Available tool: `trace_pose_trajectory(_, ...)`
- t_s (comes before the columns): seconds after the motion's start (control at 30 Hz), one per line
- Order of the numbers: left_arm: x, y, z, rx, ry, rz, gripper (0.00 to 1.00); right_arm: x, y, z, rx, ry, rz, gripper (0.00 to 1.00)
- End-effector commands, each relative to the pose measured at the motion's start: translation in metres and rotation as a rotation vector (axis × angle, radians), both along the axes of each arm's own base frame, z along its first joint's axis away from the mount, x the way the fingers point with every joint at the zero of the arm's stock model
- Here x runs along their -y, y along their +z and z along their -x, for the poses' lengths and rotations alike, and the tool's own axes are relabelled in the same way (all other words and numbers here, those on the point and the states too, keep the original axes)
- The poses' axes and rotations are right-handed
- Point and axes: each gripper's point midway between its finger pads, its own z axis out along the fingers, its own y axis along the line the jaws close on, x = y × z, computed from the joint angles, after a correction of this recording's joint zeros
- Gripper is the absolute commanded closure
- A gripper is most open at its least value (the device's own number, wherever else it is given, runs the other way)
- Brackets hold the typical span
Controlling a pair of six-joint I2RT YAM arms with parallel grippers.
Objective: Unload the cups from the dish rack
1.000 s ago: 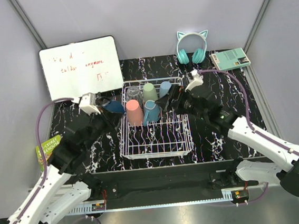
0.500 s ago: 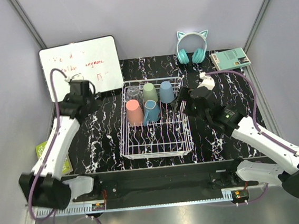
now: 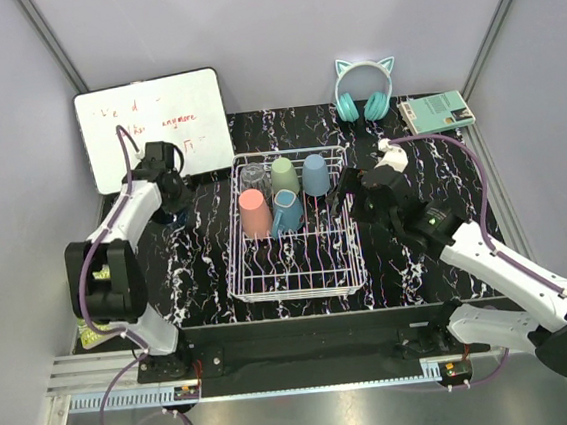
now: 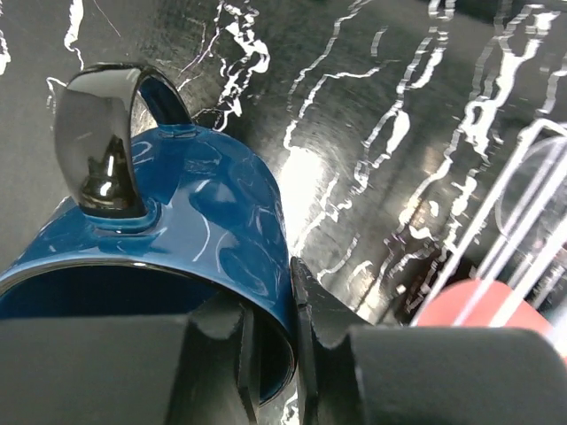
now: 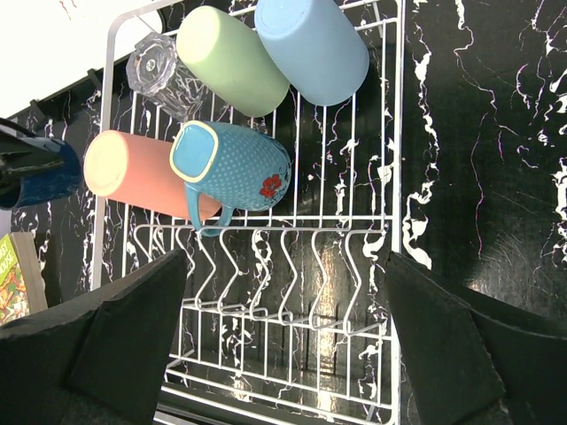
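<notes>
Left wrist view: left end effector (image 4: pixel 270 354) is clamping navy mug (image 4: pixel 195 204) by the rim; advise lowering gently onto table (image 4: pixel 381 133) below it, then releasing upright. Right end effector (image 5: pixel 283 261) is gaping above rack (image 5: pixel 266 228).

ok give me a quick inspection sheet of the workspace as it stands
surface: black marbled table top, no spills seen
job's things: dish rack holds salmon-pink tumbler, sage-green tumbler, light-blue tumbler, clear glass and teal mug, all in its far half; navy mug is outside the rack, to its left
clutter: whiteboard, headphones, teal book, green book
grippers: left gripper shut on the navy mug's rim; right gripper open above the rack's right side
cables: purple cable along each arm, none seen snagged on the rack
surroundings: grey walls, nothing else seen
</notes>
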Motion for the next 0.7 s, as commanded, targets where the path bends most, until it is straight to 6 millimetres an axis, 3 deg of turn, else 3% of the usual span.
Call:
trace_pose_trajectory(0.0,-0.008,0.015,-0.039,0.1,0.022,0.038,1.0,0.008,0.005,-0.004,0.032,-0.026,0.025,0.0)
trace_pose_trajectory(0.13,-0.011,-0.006,-0.048,0.048,0.038,0.069,1.0,0.004,-0.002,-0.005,0.011,-0.015,0.036,0.0)
trace_pose_trajectory(0.2,-0.022,-0.014,-0.051,0.03,0.075,0.077,1.0,0.005,-0.004,-0.005,0.007,-0.016,0.043,0.0)
trace_pose_trajectory(0.67,-0.023,-0.032,-0.065,-0.062,0.133,0.103,1.0,0.0,-0.016,-0.013,-0.022,-0.026,0.075,0.0)
